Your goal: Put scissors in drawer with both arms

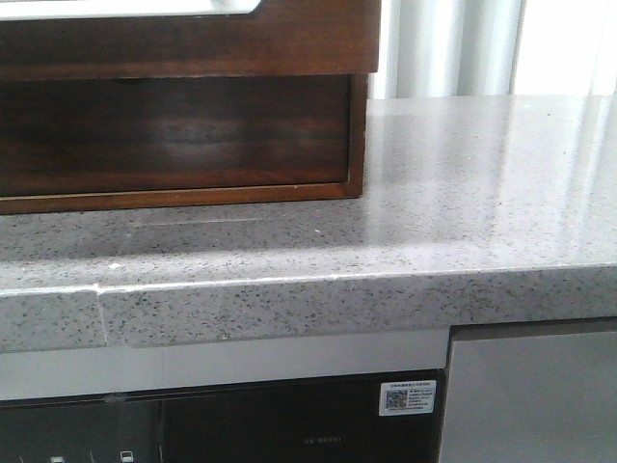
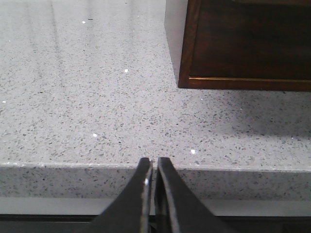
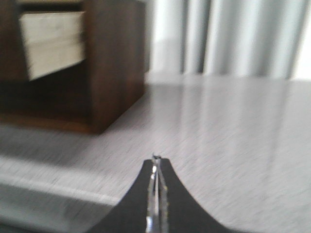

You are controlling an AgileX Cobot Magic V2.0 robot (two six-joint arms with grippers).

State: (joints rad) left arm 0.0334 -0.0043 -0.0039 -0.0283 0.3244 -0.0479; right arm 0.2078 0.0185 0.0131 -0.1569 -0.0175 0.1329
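The scissors show in no view. The drawer (image 1: 183, 39), dark brown with a white edge along its top, sits at the top of the wooden cabinet (image 1: 357, 145) and stands pulled out over the counter. Its pale side (image 3: 51, 43) shows in the right wrist view. My left gripper (image 2: 153, 162) is shut and empty, at the counter's front edge, near the cabinet's corner (image 2: 187, 48). My right gripper (image 3: 156, 162) is shut with nothing seen between its fingers, above the counter and to the right of the cabinet (image 3: 114, 63). Neither gripper shows in the front view.
The grey speckled countertop (image 1: 463, 193) stretches right of the cabinet. The cabinet's lower compartment (image 1: 174, 135) is dark and open. White curtains (image 3: 228, 34) hang behind the counter. A dark appliance front (image 1: 241, 424) sits under the counter edge.
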